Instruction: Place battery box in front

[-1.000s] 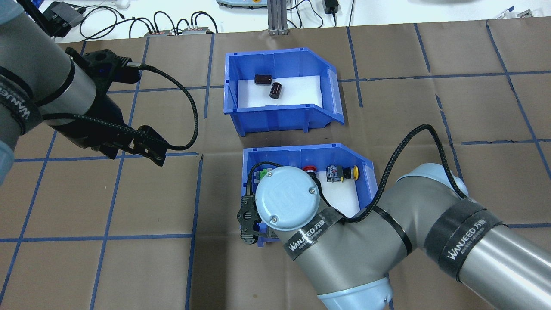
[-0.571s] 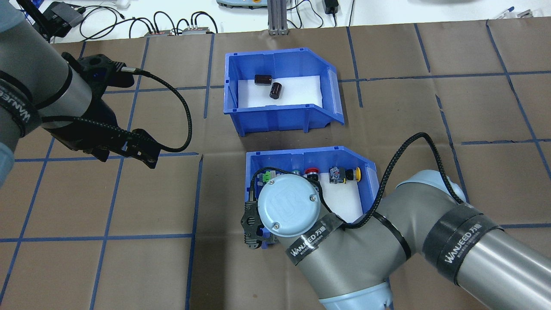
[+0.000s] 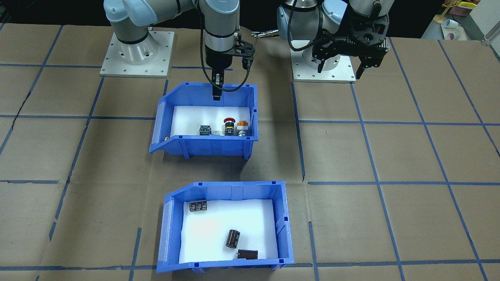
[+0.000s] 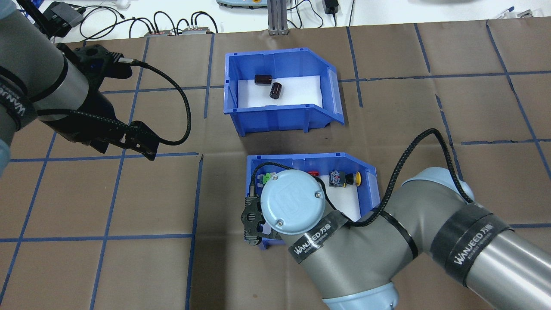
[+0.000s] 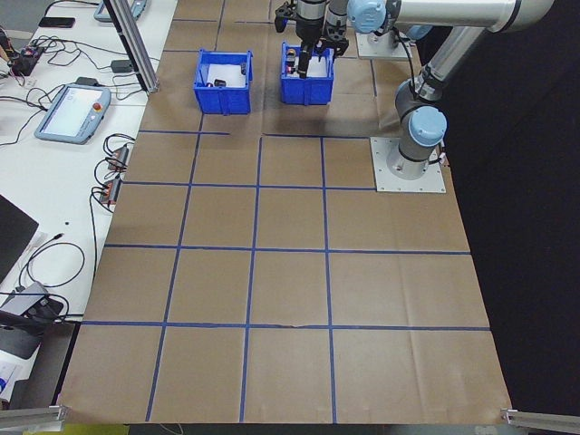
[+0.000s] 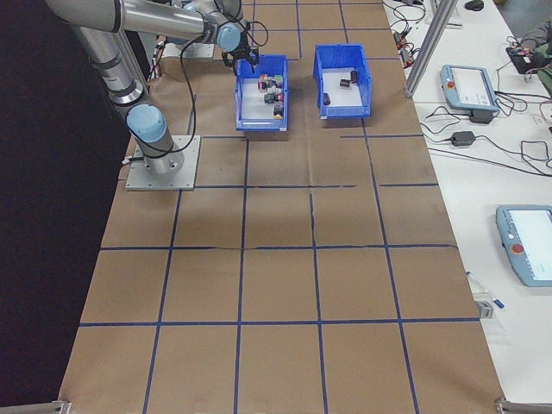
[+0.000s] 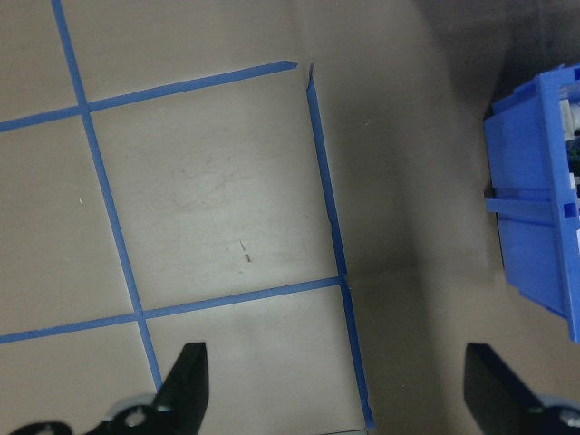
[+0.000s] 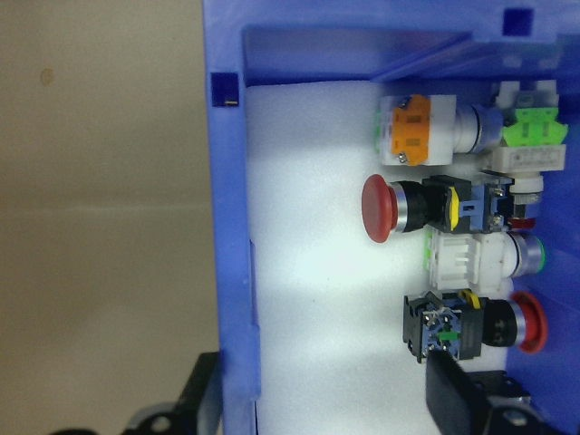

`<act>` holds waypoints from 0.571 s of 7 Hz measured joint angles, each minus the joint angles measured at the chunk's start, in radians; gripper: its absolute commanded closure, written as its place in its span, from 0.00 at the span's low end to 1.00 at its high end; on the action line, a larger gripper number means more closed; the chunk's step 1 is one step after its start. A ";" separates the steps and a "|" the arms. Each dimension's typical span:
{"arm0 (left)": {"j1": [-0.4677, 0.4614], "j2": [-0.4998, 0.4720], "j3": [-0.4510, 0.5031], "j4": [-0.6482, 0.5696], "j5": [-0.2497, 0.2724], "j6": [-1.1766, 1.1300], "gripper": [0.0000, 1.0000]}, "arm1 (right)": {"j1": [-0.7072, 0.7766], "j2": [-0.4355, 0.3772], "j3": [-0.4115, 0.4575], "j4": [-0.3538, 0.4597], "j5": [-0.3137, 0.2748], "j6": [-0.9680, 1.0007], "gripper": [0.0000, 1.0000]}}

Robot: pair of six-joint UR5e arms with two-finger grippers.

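Note:
The battery box (image 3: 226,193), a blue bin with dark cells (image 3: 233,239) on white foam, stands on the table's far side from the robot (image 4: 275,118). Between it and the robot stands the alike blue switch bin (image 3: 211,146) with coloured push-buttons. My right gripper (image 3: 216,95) straddles that bin's robot-side wall (image 8: 231,227). Its outer finger is beside the wall and its inner finger hangs over the foam, well apart from the wall. My left gripper (image 4: 127,153) hovers open and empty over bare table left of both bins (image 7: 331,381).
Brown paper with blue tape lines covers the table. Cables and small devices (image 4: 172,26) and an aluminium post (image 4: 277,17) lie past the far edge. The arm bases (image 3: 136,54) (image 3: 324,66) stand on the robot's side. Teach pendants (image 6: 470,86) sit on a side bench.
The switch bin and my right wrist have shifted a little toward the robot and to the right. My left arm has drawn back to the left. The battery box has not moved.

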 measured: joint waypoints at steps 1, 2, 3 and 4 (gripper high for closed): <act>-0.005 -0.009 0.014 0.001 0.001 0.004 0.00 | -0.013 -0.036 -0.011 0.035 0.000 0.000 0.00; -0.009 -0.014 0.021 0.001 0.002 0.005 0.00 | -0.041 -0.063 -0.036 0.088 0.002 0.000 0.00; -0.010 -0.016 0.023 0.003 0.002 0.007 0.00 | -0.096 -0.077 -0.068 0.156 0.014 0.008 0.00; -0.010 -0.017 0.023 0.005 0.002 0.007 0.00 | -0.169 -0.083 -0.089 0.212 0.046 0.028 0.00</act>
